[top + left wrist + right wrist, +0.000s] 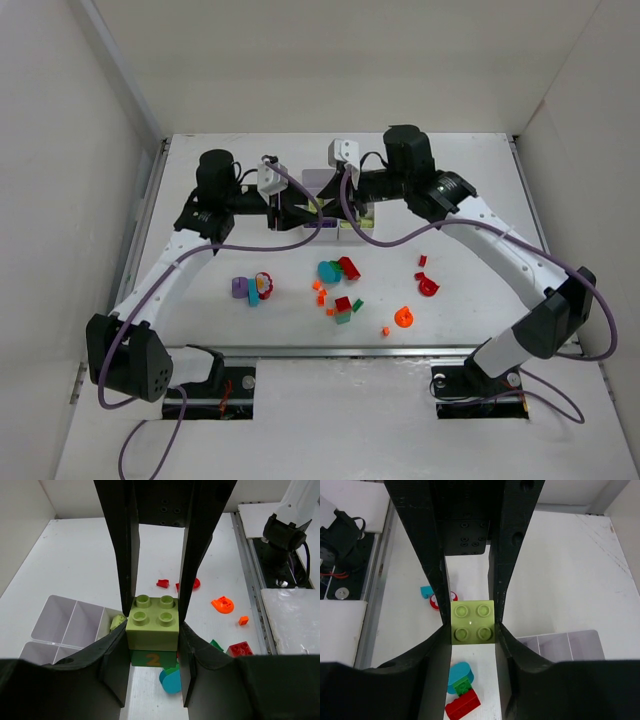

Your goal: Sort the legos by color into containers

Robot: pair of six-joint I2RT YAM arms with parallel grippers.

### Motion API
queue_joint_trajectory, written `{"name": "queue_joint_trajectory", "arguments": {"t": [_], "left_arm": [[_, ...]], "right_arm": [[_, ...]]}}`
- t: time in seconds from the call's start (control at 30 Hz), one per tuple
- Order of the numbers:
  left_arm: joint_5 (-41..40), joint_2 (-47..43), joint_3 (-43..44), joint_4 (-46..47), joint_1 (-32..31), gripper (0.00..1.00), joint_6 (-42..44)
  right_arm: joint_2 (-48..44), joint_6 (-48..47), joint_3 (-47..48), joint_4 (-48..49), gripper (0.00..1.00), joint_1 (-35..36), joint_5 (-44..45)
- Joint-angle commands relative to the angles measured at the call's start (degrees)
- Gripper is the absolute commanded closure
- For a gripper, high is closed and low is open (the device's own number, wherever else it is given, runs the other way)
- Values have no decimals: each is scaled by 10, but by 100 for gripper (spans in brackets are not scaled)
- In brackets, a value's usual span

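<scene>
**Both grippers clamped on lime bricks above the tray**

Overhead, the left gripper (305, 213) and the right gripper (345, 215) meet tip to tip at the back of the table, right over the white tray (322, 180). Their jaw gaps cannot be judged from this height. Loose legos (327, 271) lie scattered nearer the arm bases.

From the left wrist, the left gripper (153, 615) is closed to a narrow gap, both fingers (125, 580) pressed against the sides of a lime green brick (152, 630). That brick sits on a dark green brick (152, 657) marked with an orange 2. The tray (65, 622) lies to the left, with one lime piece (117, 621) in the compartment nearest the finger; the other visible compartments show only bare white floor.

From the right wrist, the right gripper (472, 615) is likewise clenched on a lime four-stud brick (473, 622); whether it is the same brick cannot be told. A corner of the tray (560, 647) shows at lower right.
</scene>
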Motion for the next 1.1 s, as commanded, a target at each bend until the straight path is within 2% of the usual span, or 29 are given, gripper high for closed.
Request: {"name": "queue_joint_trajectory", "arguments": {"t": [0.0,0.03,0.13,0.17,0.2,0.3,0.33,0.4,0.47,0.57,0.7,0.83,1.0,1.07], "left_arm": [[32,-7,19,22,-4,100,-5],[32,-7,19,22,-4,100,-5],[32,-7,19,22,-4,100,-5],[32,-7,19,22,-4,100,-5],[32,-7,19,22,-4,98,-5],[32,-7,14,22,-4,75,1],[32,-7,14,22,-4,62,6],[32,-7,14,22,-4,48,6],[32,-7,14,22,-4,39,12],[25,-13,14,2,-4,32,27],[13,-13,14,-23,-4,33,54],[-4,-13,9,-29,-4,51,60],[-16,-13,9,-29,-4,57,60],[-21,-13,9,-36,-4,52,65]], "right_arm": [[7,-9,32,9,62,6,-12],[12,-9,40,4,65,6,-12],[26,-9,54,-17,97,6,-18],[26,-9,54,-24,100,6,-18],[26,-9,54,-24,100,6,-18],[20,-9,48,-18,100,6,-18],[14,-9,48,-18,100,6,-18],[8,-9,42,-7,100,6,-13],[2,-9,36,-7,100,6,-13],[-3,-9,30,-2,100,6,-6],[-9,-9,30,-2,100,6,-1],[-15,-9,25,-2,100,6,-1],[-20,-9,25,-2,100,6,-1],[-20,-9,25,-2,100,6,-1]]}}
